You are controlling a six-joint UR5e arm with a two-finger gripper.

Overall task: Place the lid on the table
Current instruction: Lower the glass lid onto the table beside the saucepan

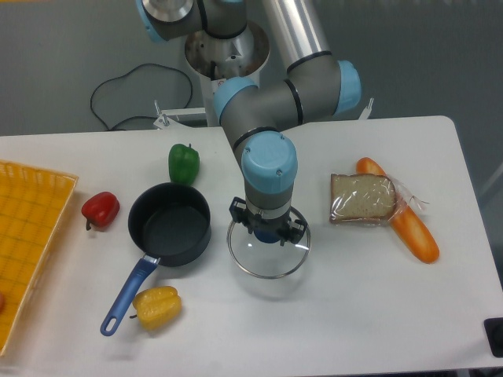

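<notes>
The round clear glass lid (269, 255) with a thin metal rim hangs low over the white table (338, 314), just right of the dark saucepan (169, 224). My gripper (268, 229) points straight down over the lid's centre and is shut on its knob, which the fingers mostly hide. A faint shadow lies on the table under the lid; the rim does not touch the surface.
A green pepper (183, 162) stands behind the saucepan, a red pepper (100, 209) to its left, a yellow pepper (156, 307) by the blue handle (126, 294). Bagged bread (362, 198) and a baguette (405, 220) lie at right. An orange gridded tray (27, 236) sits at the left edge.
</notes>
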